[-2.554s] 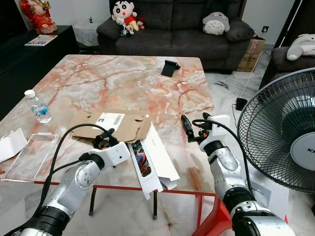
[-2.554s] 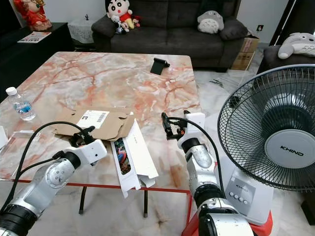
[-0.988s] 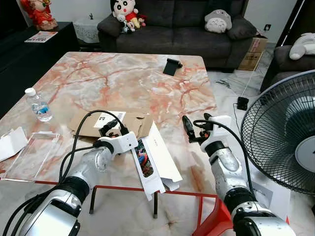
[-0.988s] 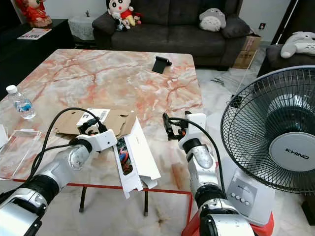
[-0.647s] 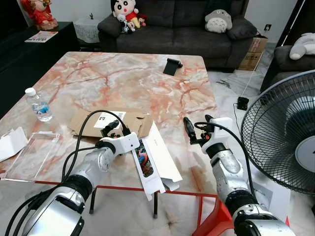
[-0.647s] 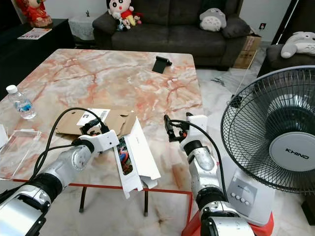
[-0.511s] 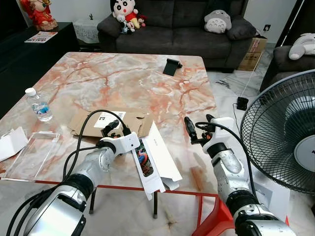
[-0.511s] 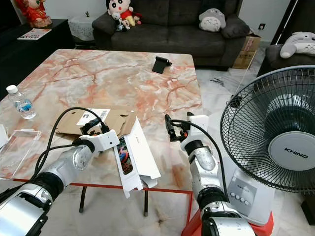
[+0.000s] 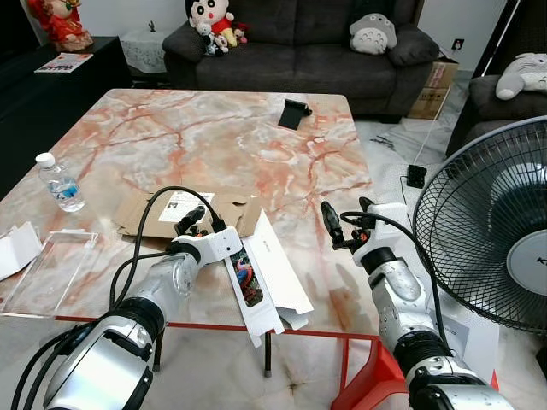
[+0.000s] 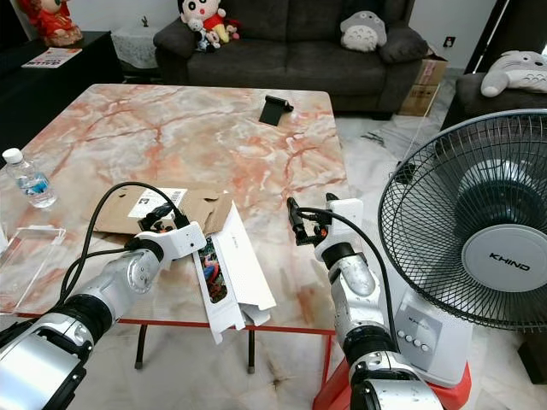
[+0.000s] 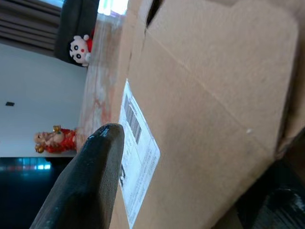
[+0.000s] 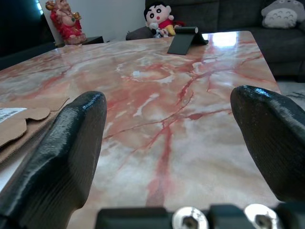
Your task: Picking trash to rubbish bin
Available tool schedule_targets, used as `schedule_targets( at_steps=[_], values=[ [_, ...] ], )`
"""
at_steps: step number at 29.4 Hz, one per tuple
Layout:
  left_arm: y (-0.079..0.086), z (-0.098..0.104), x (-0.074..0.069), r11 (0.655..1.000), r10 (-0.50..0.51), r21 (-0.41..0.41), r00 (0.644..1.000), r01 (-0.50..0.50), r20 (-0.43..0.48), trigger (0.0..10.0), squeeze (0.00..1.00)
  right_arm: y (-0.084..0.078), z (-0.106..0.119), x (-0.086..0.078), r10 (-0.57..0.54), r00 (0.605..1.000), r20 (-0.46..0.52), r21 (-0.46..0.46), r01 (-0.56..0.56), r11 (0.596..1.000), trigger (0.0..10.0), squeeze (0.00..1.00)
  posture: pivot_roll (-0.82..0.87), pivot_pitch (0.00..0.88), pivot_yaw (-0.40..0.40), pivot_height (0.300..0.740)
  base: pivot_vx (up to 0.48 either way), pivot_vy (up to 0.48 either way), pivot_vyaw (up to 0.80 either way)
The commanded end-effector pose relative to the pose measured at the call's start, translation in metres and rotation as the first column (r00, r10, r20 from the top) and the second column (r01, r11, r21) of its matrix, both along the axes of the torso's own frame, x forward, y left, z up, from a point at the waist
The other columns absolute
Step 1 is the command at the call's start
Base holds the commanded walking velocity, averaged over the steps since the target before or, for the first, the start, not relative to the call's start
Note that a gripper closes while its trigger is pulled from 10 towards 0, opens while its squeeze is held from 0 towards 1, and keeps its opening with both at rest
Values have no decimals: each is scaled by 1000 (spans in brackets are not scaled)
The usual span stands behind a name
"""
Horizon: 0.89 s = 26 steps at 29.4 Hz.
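Note:
A flattened brown cardboard box (image 9: pixel 158 215) with a white label lies on the marble table (image 9: pixel 214 145) near its front edge. My left gripper (image 9: pixel 193 221) is open at the cardboard's near edge. In the left wrist view the cardboard (image 11: pixel 205 109) lies between the two fingers (image 11: pixel 83 186). A white carton with a colourful picture (image 9: pixel 261 273) lies beside it, hanging over the table's front edge. My right gripper (image 9: pixel 338 229) is open and holds nothing, low over the table's right front part, with bare marble (image 12: pixel 162 109) between its fingers.
A water bottle (image 9: pixel 58 182), a clear plastic tray (image 9: pixel 47 269) and white paper (image 9: pixel 15 248) lie at the table's left. A black stand (image 9: pixel 295 113) sits at the far side. A large fan (image 9: pixel 491 231) stands close on the right. A sofa (image 9: pixel 299 51) is behind.
My left gripper has moved a little forward and right at the cardboard's near edge. The right gripper has hardly moved. The camera has shifted slightly.

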<state>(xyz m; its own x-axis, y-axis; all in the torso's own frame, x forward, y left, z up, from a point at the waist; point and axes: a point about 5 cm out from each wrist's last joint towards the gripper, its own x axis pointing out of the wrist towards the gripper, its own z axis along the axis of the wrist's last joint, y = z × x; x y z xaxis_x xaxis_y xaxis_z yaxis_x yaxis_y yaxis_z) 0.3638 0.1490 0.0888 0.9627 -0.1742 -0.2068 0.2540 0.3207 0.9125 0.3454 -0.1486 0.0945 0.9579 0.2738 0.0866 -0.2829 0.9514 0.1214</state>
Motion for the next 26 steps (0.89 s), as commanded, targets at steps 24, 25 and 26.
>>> schedule_targets(
  at_steps=[24, 25, 26],
  values=[
    [5, 4, 3, 999, 28, 22, 999, -28, 33, 0, 0, -1, 2, 1, -15, 1000, 2, 13, 15, 1000, 10000, 0, -42, 16, -14, 740, 0, 0, 0],
    [6, 5, 3, 999, 30, 23, 999, -31, 37, 0, 0, -1, 3, 1, -16, 1000, 3, 14, 16, 1000, 10000, 0, -42, 16, -14, 740, 0, 0, 0],
    [6, 5, 4, 999, 32, 24, 999, -33, 40, 0, 0, -1, 3, 1, -16, 1000, 4, 14, 16, 1000, 10000, 0, -41, 16, -14, 740, 0, 0, 0]
  ],
)
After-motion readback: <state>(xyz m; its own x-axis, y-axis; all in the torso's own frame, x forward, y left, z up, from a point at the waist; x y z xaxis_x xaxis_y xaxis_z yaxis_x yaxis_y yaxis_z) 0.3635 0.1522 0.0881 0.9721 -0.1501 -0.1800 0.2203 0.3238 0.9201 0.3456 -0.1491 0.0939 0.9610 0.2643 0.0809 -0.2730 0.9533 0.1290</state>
